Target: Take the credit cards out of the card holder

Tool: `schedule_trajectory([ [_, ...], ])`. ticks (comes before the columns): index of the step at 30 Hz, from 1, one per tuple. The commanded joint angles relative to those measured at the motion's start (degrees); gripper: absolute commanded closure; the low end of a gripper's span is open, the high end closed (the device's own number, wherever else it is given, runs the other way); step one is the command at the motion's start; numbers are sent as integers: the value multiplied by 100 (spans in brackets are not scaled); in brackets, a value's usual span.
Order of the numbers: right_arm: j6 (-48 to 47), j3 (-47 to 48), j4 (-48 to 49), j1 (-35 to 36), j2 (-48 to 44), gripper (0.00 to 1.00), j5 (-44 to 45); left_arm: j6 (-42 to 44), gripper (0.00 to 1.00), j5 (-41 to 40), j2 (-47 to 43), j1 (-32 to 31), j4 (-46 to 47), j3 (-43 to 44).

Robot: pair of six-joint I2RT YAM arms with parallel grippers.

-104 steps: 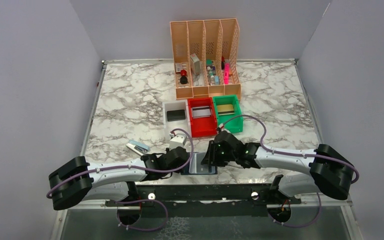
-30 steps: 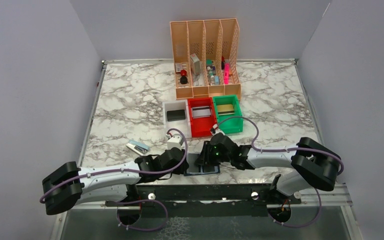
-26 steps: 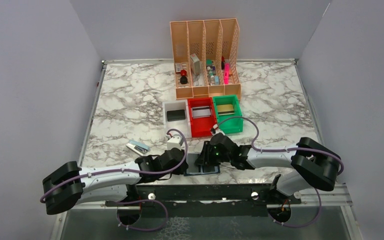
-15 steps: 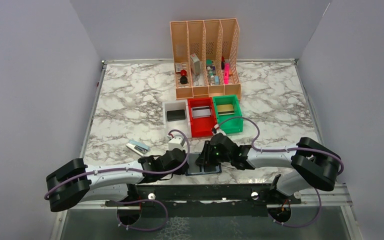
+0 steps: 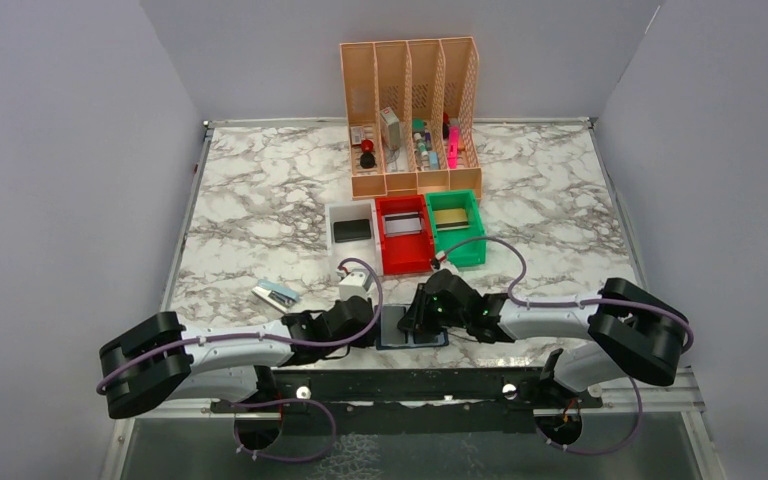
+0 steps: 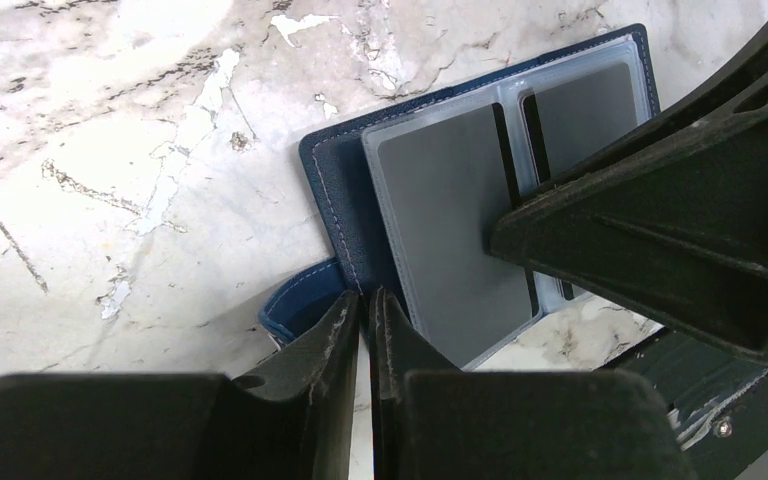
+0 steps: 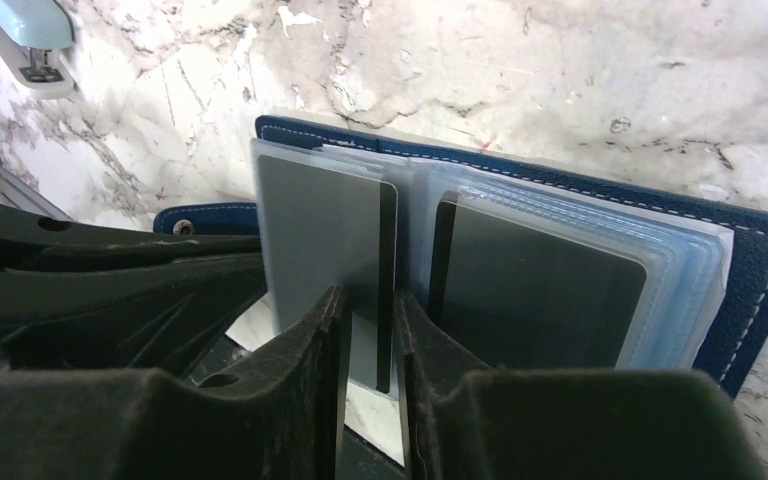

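Note:
The navy card holder [image 5: 412, 328] lies open at the table's near edge, between both grippers. Its see-through pockets hold dark grey credit cards [image 7: 325, 230] [image 6: 450, 220]. My left gripper [image 6: 365, 300] is shut on the holder's navy left edge [image 6: 345, 190]. My right gripper [image 7: 370, 310] stands over the left page. Its jaws are a narrow gap apart and straddle the bare inner edge of the left card. A second dark card [image 7: 535, 290] sits in the right page. In the top view the holder is largely hidden by both grippers.
White [image 5: 351, 215], red [image 5: 403, 262] and green [image 5: 470, 250] bins stand behind the holder, each with one card in it. An orange file rack [image 5: 410, 115] is at the back. A blue stapler [image 5: 275, 294] lies left of the holder.
Both grippers and the card holder have shifted slightly to the right. The left gripper has closed on the holder's edge.

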Motion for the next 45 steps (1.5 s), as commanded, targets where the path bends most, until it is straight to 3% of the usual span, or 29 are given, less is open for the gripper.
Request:
schedule_trajectory([
  [1,8,-215,447,21,-86,78,-49,-12,87,-23,205,-46,-280,-108],
  [6,20,-227,453,24,-112,82,-74,-13,88,-19,173,-43,-311,-120],
  [15,4,-377,474,16,-323,99,14,-149,88,-270,-410,-43,-522,-261],
  [24,-155,-457,442,16,-625,99,-57,-159,88,-426,-1006,-47,-833,-367],
  [32,-170,-316,594,17,-44,99,-174,123,57,63,-1677,-42,-460,-133],
  [40,-164,-227,673,7,238,99,-243,472,53,651,-846,-44,99,90],
  [45,-169,-291,707,7,133,97,-205,461,59,533,-208,-43,150,174],
])
